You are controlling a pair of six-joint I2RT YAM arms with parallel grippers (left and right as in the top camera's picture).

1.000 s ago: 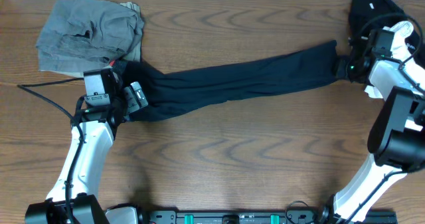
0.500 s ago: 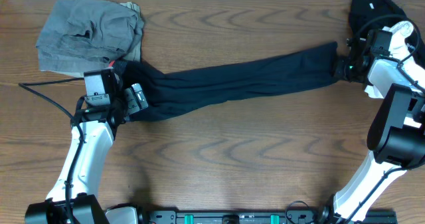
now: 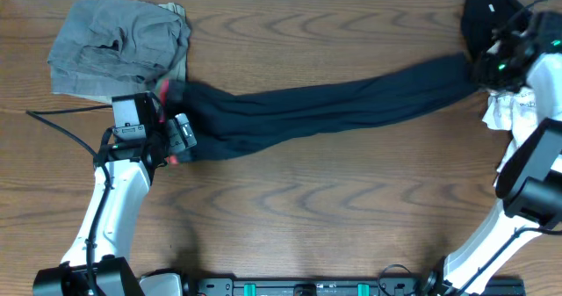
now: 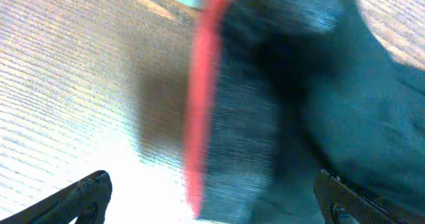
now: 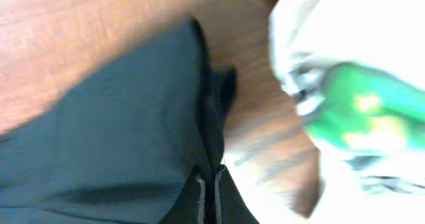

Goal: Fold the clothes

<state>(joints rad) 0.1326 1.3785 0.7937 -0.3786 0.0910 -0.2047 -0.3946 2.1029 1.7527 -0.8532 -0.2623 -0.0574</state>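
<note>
As stretched out now, spans the bench (image 3: 307, 199) from left hand (image 3: 182, 133) to right hand (image 5: 209, 199): black trousers (image 3: 325, 107). Left hand: spread wide, red-lined waistband (image 4: 206, 117) in its gap. Right hand: clamped tight on the cuff end. Just beyond left hand, grey garment (image 3: 118, 46).

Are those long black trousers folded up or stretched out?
Stretched out, not folded. The black trousers lie as one long strip across the table, red-lined waistband at one end, leg cuffs at the other.
</note>
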